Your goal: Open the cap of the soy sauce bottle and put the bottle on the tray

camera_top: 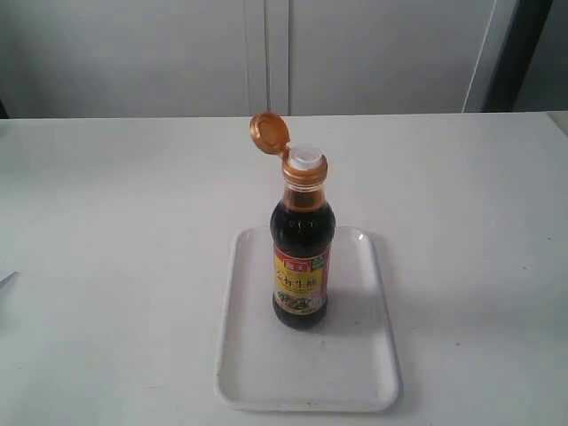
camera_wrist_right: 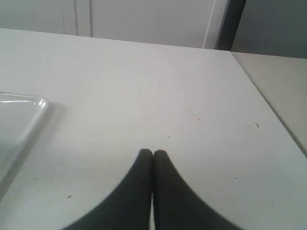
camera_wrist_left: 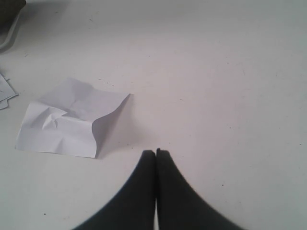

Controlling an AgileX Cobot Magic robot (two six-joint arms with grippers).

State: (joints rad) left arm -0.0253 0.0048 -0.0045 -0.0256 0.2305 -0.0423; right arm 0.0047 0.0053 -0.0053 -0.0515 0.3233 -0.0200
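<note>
Resting with fingertips pressed together and nothing between them, the left gripper (camera_wrist_left: pixel 155 152) hangs over bare white table (camera_wrist_left: pixel 230 76), a crumpled sheet of white paper (camera_wrist_left: pixel 72 119) lying near it on the surface and apart from its tips. The right gripper (camera_wrist_right: pixel 153 153) is likewise closed on nothing above the tabletop, with only a corner of the tray (camera_wrist_right: pixel 29 108) showing at the edge of its wrist view. Neither arm appears in the exterior view, which suggests both are parked clear of the work, presumably so as not to knock what stands there.

Out from the grippers, in the exterior view, the soy sauce bottle (camera_top: pixel 300 257) stands upright on the tray (camera_top: pixel 373 355), a little toward the 12 o'clock end and close to the tray's midline, its red, yellow and green label facing the camera. The cap (camera_top: pixel 268 131) is flipped open, hanging by its hinge toward 10 o'clock of the neck, leaving the white pour spout (camera_top: pixel 305 159) exposed above the orange-gold collar. The open lid leans well back, likely so it will not fall shut by its own weight.

With the lid up and the bottle on the tray, both parts of the job look done. The tall, narrow bottle on a smooth tray could tip if nudged, which may be why the grippers sit well away.
</note>
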